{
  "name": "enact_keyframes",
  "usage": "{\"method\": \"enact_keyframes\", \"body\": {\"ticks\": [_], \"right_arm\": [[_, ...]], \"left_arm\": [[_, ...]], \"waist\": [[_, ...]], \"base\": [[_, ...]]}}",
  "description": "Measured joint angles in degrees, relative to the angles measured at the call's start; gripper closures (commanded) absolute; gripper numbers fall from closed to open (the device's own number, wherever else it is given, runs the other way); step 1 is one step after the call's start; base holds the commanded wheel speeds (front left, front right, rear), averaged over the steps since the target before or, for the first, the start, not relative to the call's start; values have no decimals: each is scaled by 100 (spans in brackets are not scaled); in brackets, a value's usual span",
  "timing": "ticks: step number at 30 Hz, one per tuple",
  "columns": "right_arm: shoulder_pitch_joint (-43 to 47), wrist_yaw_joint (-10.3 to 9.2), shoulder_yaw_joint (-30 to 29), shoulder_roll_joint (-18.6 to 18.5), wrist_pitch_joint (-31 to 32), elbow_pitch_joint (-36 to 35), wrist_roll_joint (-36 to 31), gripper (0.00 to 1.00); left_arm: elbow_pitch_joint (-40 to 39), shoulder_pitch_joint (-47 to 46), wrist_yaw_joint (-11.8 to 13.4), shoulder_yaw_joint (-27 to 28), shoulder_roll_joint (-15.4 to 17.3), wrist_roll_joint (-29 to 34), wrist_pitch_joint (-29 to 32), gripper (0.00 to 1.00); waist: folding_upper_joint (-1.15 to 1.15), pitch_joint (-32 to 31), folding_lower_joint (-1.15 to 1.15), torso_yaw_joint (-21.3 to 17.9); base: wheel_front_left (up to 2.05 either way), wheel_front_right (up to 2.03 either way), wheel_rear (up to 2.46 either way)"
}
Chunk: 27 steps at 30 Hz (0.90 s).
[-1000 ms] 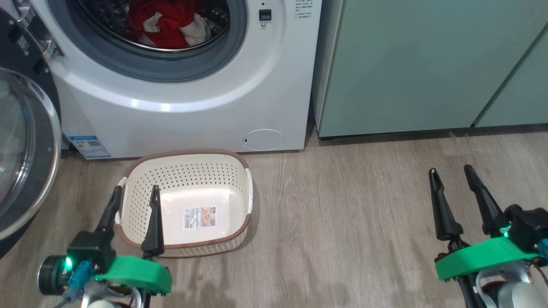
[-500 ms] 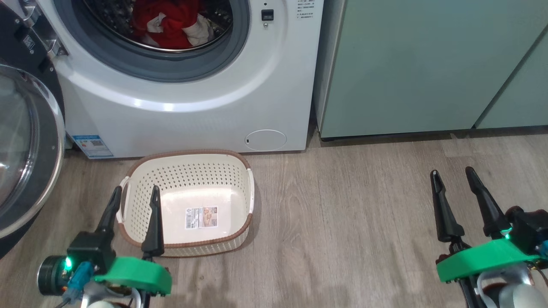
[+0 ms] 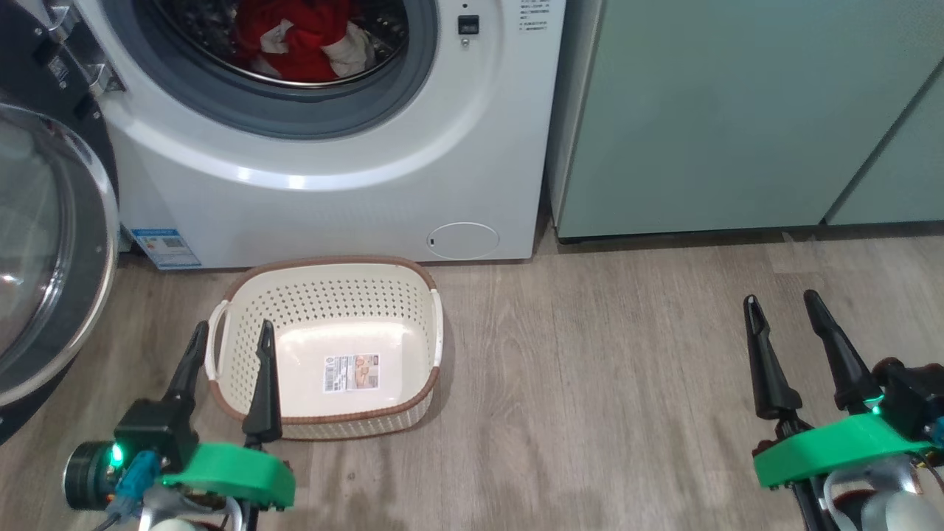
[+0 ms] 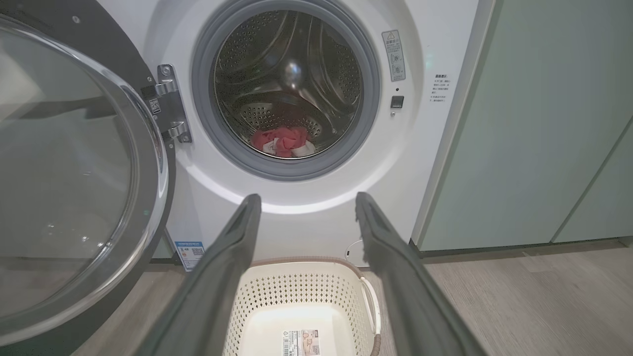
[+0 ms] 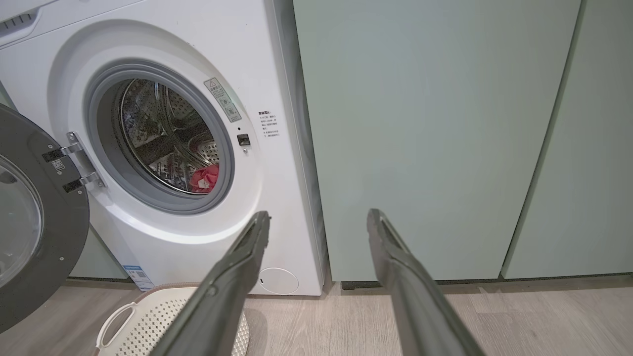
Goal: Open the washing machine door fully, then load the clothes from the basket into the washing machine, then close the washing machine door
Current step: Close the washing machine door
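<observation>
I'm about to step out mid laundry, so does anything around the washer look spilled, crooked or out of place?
Nothing stands out. The clothes lie inside the washing machine, the basket stands upright on the floor before it, holding only its label, and the washing machine door hangs open at left.

- A home laundry corner.
- A white front-loading washer stands just beside tall pale green cabinets.
- A wood-look plank floor carries a plastic basket.
</observation>
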Motion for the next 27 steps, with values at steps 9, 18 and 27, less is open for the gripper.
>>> {"method": "enact_keyframes", "body": {"ticks": [9, 18, 27], "right_arm": [[10, 0, -2, 0, -3, -10, 7, 0], [26, 0, 80, 2, 0, -87, 7, 0], [21, 0, 218, 3, 1, -112, 8, 0]], "left_arm": [[-1, -1, 83, 2, -1, -52, 27, 0], [-23, -7, 157, -10, -9, -58, 52, 0], [-31, -6, 199, 11, -31, -151, 34, 0]], "waist": [[0, -26, 0, 335], [0, -11, 0, 1027], [0, 6, 0, 1728]], "base": [[0, 0, 0], [0, 0, 0], [0, 0, 0]]}}
